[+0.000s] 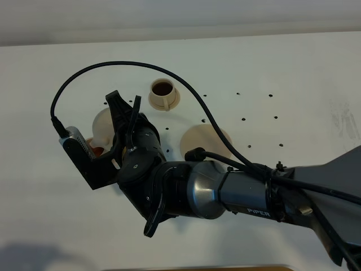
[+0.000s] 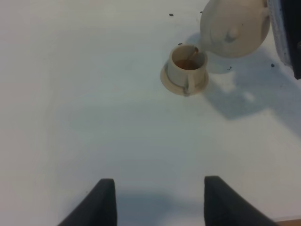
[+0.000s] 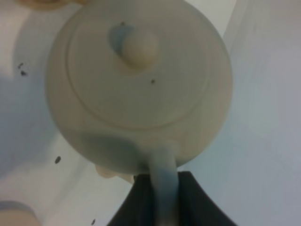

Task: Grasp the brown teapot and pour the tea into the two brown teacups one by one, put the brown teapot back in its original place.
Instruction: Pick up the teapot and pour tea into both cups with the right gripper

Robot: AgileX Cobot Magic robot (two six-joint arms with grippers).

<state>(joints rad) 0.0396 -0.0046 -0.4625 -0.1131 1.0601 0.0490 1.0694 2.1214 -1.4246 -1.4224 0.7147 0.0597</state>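
Observation:
The brown teapot (image 1: pixel 102 125) hangs tilted over the left of the white table, with my right gripper (image 1: pixel 125 113) shut on its loop handle. In the right wrist view the teapot's lid and knob (image 3: pixel 138 47) fill the frame, and the handle (image 3: pixel 162 188) runs between the dark fingers. A thin stream of tea falls from the spout into one brown teacup (image 2: pixel 187 66) on its small saucer; that cup (image 1: pixel 97 151) is mostly hidden under my arm. The other teacup (image 1: pixel 163 93), holding dark tea, stands further back. The wide round saucer (image 1: pixel 194 141) lies bare. My left gripper (image 2: pixel 157 202) hovers open over bare table.
My right arm (image 1: pixel 237 195) lies across the middle of the table, and its black cable (image 1: pixel 84 70) loops above the cups. Small dark specks (image 1: pixel 242 119) dot the tabletop at the back right. A wooden edge (image 1: pixel 225 269) shows at the front.

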